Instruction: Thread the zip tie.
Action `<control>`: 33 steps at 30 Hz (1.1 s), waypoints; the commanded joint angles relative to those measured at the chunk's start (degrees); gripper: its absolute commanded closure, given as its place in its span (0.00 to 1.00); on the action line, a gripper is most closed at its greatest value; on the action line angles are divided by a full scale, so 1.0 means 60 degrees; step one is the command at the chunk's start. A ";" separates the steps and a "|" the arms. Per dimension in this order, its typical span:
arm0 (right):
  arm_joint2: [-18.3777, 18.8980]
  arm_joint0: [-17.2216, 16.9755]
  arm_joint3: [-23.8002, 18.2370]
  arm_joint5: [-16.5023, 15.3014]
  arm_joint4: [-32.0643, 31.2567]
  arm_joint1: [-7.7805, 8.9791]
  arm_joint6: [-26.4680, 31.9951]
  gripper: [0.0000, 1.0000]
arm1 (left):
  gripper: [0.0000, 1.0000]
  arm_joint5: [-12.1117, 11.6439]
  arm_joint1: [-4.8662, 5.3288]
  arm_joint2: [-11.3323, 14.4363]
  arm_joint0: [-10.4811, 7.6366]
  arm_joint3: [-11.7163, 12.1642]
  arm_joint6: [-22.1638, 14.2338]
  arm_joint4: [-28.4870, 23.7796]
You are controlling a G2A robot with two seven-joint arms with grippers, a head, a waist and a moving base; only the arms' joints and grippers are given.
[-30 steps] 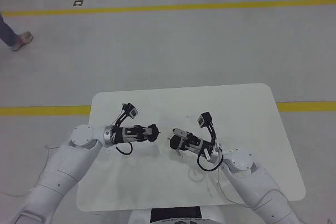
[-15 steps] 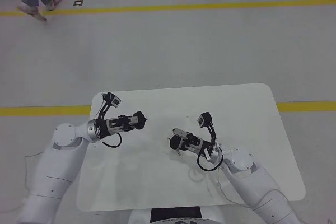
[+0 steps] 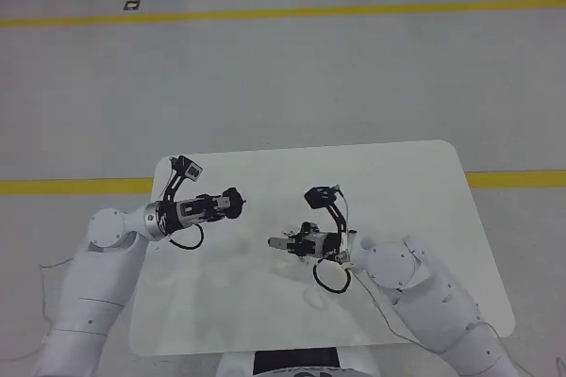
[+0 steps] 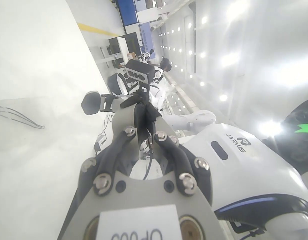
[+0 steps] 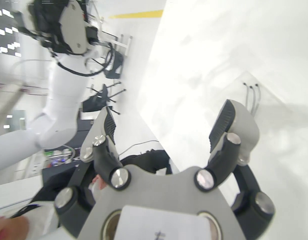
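Hovering by the left edge of the table (image 3: 406, 179), left gripper (image 3: 239, 200), fingers pressed together, right gripper (image 5: 167, 108) mid-table, fingers spread wide, zip ties (image 5: 250, 87) lying flat.

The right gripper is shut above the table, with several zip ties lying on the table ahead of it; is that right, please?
Not quite: the right gripper is open, its jaws wide apart, as the right wrist view shows. The zip ties do lie on the table ahead of it.
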 commanded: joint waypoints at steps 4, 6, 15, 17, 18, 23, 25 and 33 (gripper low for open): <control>-0.0568 0.0230 -0.0315 0.0426 -0.1930 0.0004 0.0116 0.00 | 1.00 0.0000 0.0000 0.0000 0.0000 0.0000 0.0000 0.0000; -0.0542 0.0201 -0.0328 0.0416 -0.1951 0.0003 -0.0052 0.00 | 1.00 0.0000 0.0000 0.0000 0.0000 0.0000 0.0000 0.0000; -0.0980 0.0507 -0.0448 0.0540 -0.3258 0.0004 0.0653 0.00 | 1.00 0.0000 0.0000 0.0000 0.0000 0.0000 0.0000 0.0000; -0.1410 0.0981 -0.0340 0.0716 -0.4118 -0.0038 0.1706 0.00 | 1.00 0.0000 0.0000 0.0000 0.0000 0.0000 0.0000 0.0000; -0.1608 0.1212 -0.0330 0.0860 -0.4465 -0.0079 0.2031 0.00 | 1.00 0.0000 0.0000 0.0000 0.0000 0.0000 0.0000 0.0000; -0.2754 0.2318 0.0237 0.1467 -0.4894 -0.0467 0.3541 0.00 | 1.00 0.0000 0.0000 0.0000 0.0000 0.0000 0.0000 0.0000; -0.3031 0.2643 0.0448 0.1560 -0.4843 -0.0607 0.3809 0.00 | 1.00 0.0000 0.0000 0.0000 0.0000 0.0000 0.0000 0.0000; -0.3119 0.2744 0.0514 0.1662 -0.4856 -0.0669 0.3821 0.00 | 1.00 0.0000 0.0000 0.0000 0.0000 0.0000 0.0000 0.0000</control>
